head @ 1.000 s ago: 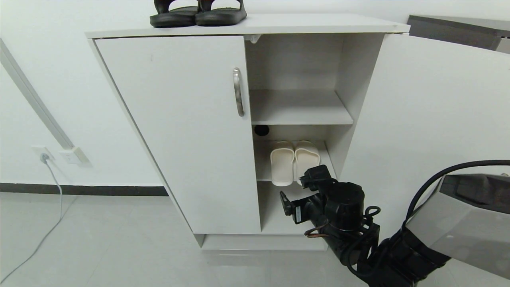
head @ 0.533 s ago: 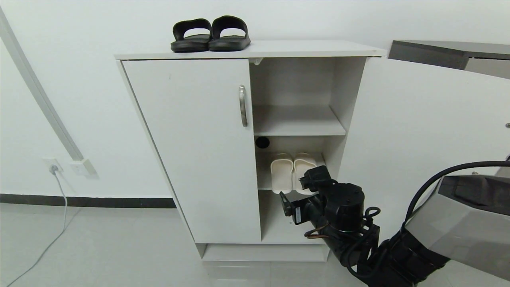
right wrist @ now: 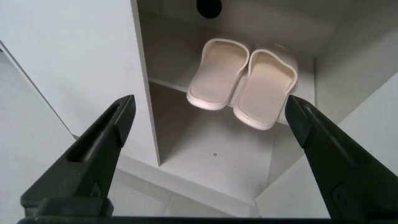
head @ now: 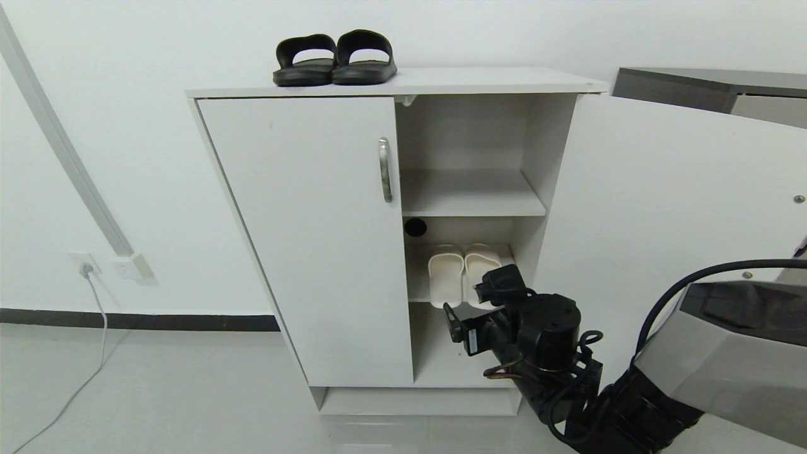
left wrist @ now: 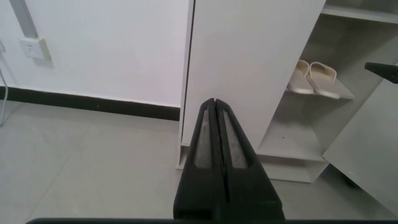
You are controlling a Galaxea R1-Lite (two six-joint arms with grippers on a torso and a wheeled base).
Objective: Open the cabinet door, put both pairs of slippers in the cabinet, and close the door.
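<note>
Right gripper (right wrist: 209, 102) is wide open with nothing in it, low in front of the open right bay, just near of the white slippers (head: 465, 272) and slightly below their shelf. Left gripper (left wrist: 214, 109) has its fingers pressed together, empty, low and well back from the cabinet (head: 479, 81), facing the closed left door (head: 302, 233). Right door (head: 662, 208) is swung fully open to the right. White pair sits side by side and touching on the middle shelf, long axis near-to-far, so I'd count one pair as stowed. Upper shelf (head: 470, 192) is bare. Black slippers (head: 334, 60) are on the cabinet top, above the closed left door, side by side and touching, long axis also near-to-far. Key relation: the black pair lies well up and to the left of the right gripper, most of the cabinet's height above it. By side the pair sits on the left arm's half, but both grippers are low, so either arm needs a big lift. The right arm is already lined up with the open bay, so it looks the likelier pick. Grasping across the short axis, spanning both soles, would be too wide for those jaws.
</note>
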